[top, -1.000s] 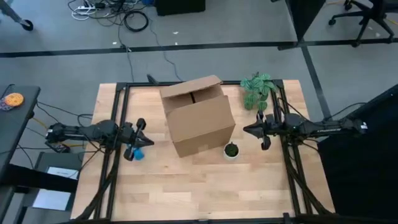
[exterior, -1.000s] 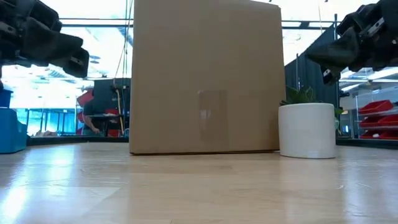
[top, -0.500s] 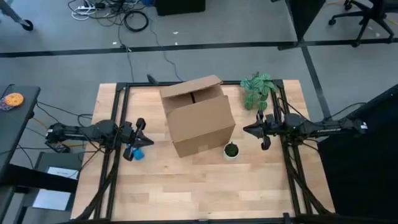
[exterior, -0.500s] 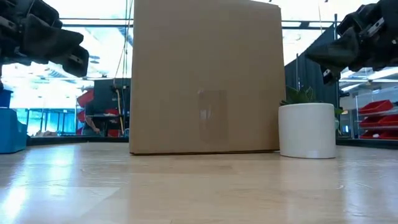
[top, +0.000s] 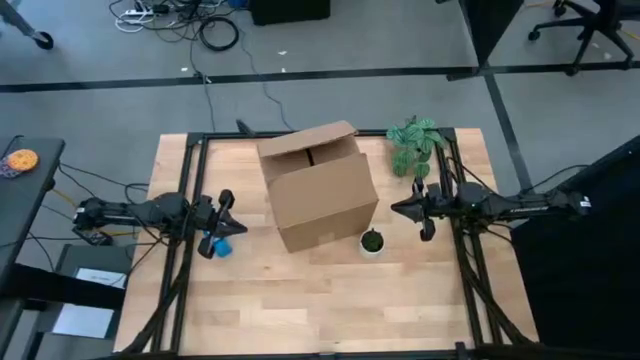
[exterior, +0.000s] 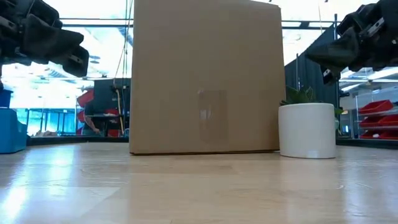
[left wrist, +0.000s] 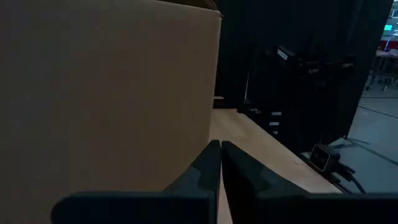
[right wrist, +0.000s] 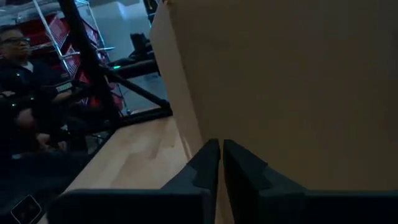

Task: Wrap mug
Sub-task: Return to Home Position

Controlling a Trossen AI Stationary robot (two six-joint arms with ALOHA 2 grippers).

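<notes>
A tan cardboard box with open top flaps stands at the table's middle; it fills the low view. A small blue thing, perhaps the mug, rests on the table beside my left gripper and shows at the low view's edge. My left gripper hovers shut just left of the box, pointing at its side. My right gripper hovers shut just right of the box, pointing at its wall. Both are above the table and touch nothing.
A small white pot with a green plant stands by the box's near right corner. A larger leafy plant sits at the far right. Bare wood lies along the near edge. A person sits beyond the table.
</notes>
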